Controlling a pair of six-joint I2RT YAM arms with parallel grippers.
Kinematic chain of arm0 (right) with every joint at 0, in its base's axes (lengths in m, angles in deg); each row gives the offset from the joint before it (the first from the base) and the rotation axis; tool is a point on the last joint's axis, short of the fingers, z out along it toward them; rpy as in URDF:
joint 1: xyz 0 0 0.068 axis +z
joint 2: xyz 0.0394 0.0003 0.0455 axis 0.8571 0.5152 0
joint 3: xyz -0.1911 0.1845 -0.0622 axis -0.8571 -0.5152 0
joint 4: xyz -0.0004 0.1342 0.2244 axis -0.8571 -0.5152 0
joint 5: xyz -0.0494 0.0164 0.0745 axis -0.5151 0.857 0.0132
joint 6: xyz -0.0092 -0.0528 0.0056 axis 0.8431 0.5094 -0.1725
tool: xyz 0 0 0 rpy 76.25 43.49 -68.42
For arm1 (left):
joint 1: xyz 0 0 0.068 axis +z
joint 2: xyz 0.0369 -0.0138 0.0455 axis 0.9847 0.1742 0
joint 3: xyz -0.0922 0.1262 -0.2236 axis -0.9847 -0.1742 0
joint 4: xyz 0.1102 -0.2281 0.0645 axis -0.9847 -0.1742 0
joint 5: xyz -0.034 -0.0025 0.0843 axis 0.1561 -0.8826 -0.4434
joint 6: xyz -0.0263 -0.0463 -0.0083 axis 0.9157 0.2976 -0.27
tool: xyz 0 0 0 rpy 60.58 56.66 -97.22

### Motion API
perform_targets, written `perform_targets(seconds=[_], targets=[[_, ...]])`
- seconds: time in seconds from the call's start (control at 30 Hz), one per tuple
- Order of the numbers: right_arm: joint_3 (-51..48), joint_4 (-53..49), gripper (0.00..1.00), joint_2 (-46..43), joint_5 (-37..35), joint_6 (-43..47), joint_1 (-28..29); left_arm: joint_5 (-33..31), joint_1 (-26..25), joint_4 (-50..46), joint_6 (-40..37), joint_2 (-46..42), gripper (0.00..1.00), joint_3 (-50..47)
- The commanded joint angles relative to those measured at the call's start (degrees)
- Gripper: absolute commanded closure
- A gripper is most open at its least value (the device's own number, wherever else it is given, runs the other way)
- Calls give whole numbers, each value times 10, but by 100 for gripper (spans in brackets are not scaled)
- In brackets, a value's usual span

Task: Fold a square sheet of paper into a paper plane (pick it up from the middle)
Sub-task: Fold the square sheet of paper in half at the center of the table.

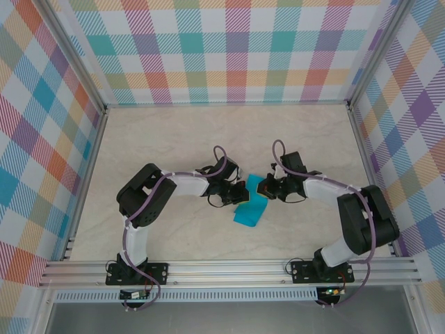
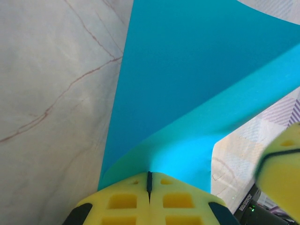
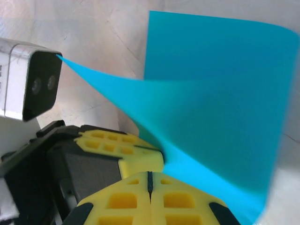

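The square sheet of paper (image 1: 249, 211) is teal-blue and lies mid-table, partly folded, with one flap raised between the two grippers. My left gripper (image 1: 240, 193) is shut on it. In the left wrist view the paper (image 2: 187, 70) rises out of the closed yellow tips of the left gripper (image 2: 149, 180). My right gripper (image 1: 268, 188) is shut too. In its own view the closed tips of the right gripper (image 3: 150, 180) sit against the lifted paper (image 3: 220, 93), right beside the left gripper (image 3: 157, 157), with no teal in the slit. No paper plane shape shows.
The table (image 1: 174, 139) is pale marble, walled on three sides by checked panels (image 1: 229, 56). An aluminium rail (image 1: 229, 268) runs along the near edge by the arm bases. The left wrist camera (image 3: 33, 84) hangs close to the right gripper.
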Motion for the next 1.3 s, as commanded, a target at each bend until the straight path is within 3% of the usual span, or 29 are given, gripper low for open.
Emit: perform_targets(seconds=[0.0,0.6,0.77,0.9,1.07,1.27], targets=[[7,42,100,32,19,5,1,-95,-2,-133,1,52,100,-35],[-50,75,100,24,-28,30,-146,-102,-3,-130,13,45,100,-60],[-56,100,100,-24,3,29,-142,-95,-3,-123,12,47,100,-57],[-52,101,100,-38,18,32,-94,-95,-4,-125,12,51,100,-51],[-30,122,100,28,29,15,-62,-96,-4,-132,12,55,100,-46],[0,108,100,89,-11,11,-73,-99,-4,-139,12,56,100,-49]])
